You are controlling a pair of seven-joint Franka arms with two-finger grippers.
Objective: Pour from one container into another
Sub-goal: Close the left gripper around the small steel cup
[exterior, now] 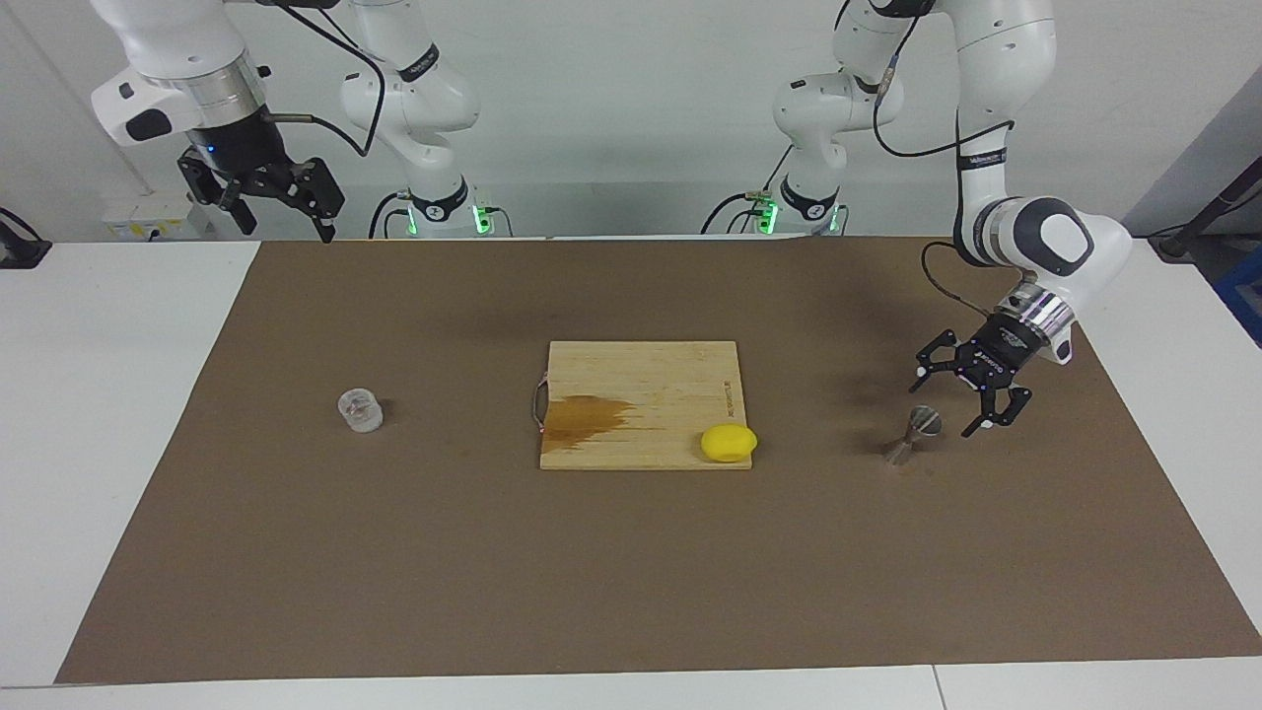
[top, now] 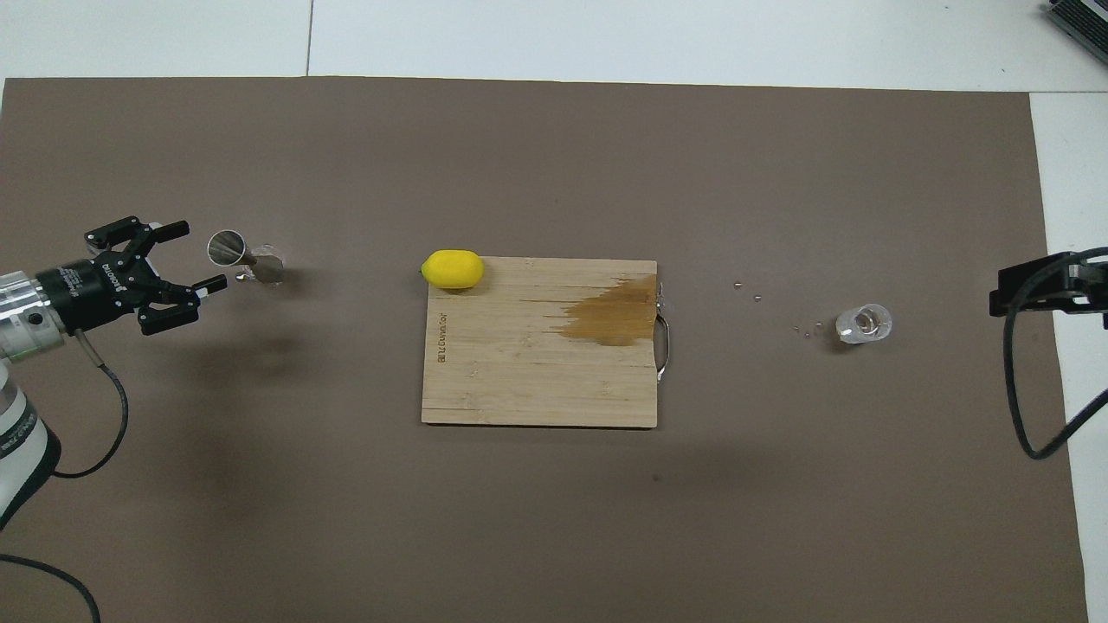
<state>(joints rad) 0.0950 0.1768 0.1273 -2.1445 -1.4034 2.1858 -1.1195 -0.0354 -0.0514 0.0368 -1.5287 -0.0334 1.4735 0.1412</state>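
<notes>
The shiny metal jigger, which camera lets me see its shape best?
The facing view: the metal jigger shows side-on there, two cones joined at a narrow waist, standing on the brown mat beside the left gripper. The overhead view looks down at it, so you mostly see its round open mouth.

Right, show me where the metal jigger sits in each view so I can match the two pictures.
Facing view: the jigger stands on the brown mat toward the left arm's end, just beside the open left gripper.
Overhead view: the jigger is at the picture's left.
Shared landmark: the lemon on the cutting board's corner nearest the jigger.
</notes>
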